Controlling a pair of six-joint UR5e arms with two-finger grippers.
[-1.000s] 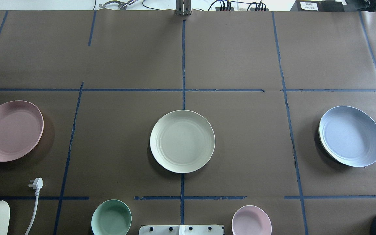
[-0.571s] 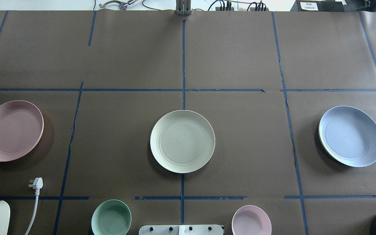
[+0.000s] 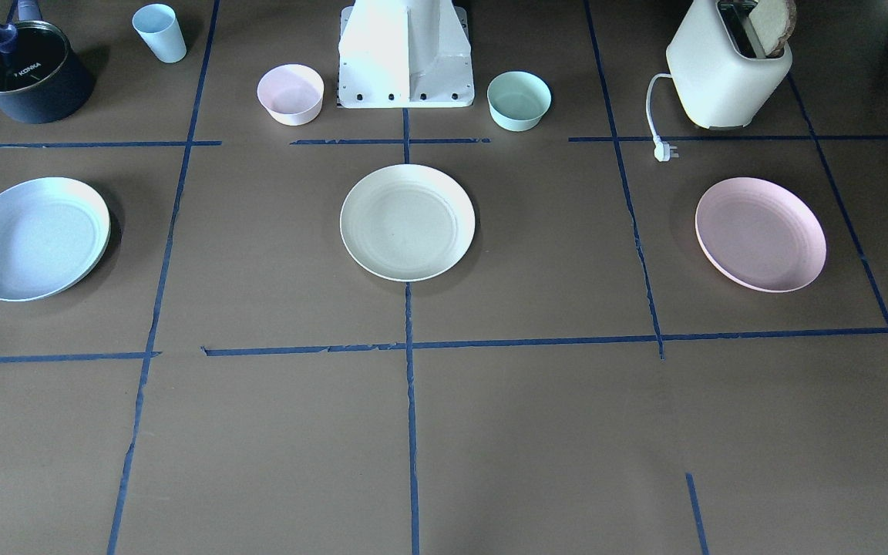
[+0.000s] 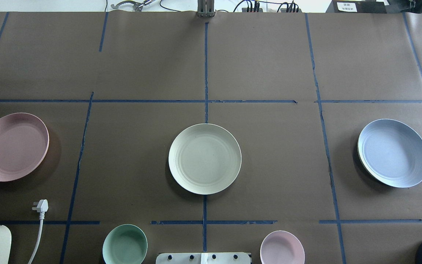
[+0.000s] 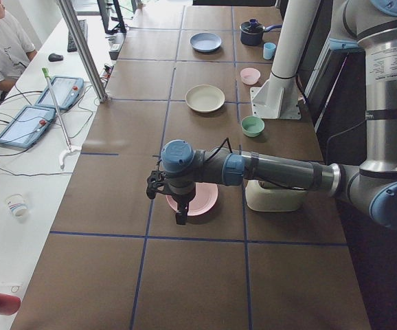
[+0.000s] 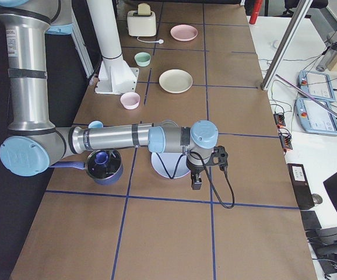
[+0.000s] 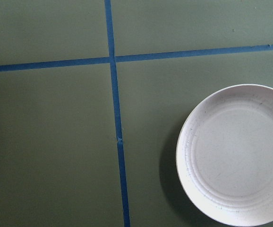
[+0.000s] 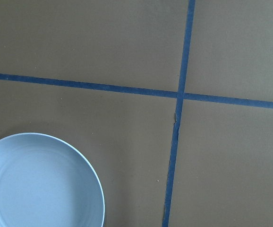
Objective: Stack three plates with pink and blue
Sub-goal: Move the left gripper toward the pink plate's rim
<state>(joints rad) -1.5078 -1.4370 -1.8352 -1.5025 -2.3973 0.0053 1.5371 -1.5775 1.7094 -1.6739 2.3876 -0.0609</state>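
Three plates lie apart in a row on the brown table. The pink plate point(image 4: 12, 146) is at the left of the overhead view, the cream-white plate point(image 4: 204, 158) in the middle, and the blue plate point(image 4: 393, 153) at the right. My left gripper point(image 5: 181, 214) hangs beside the pink plate; the plate fills the lower right of the left wrist view point(image 7: 238, 153). My right gripper point(image 6: 196, 181) hangs beside the blue plate point(image 6: 169, 166), which shows at the lower left of the right wrist view point(image 8: 39, 182). Both grippers are open.
A mint-green bowl point(image 4: 125, 244) and a small pink bowl point(image 4: 282, 247) flank the robot base point(image 3: 405, 54). A toaster point(image 3: 725, 65) with its loose plug point(image 4: 40, 206) stands near the pink plate. A dark pot point(image 3: 24, 73) and a blue cup point(image 3: 159, 32) stand behind the blue plate.
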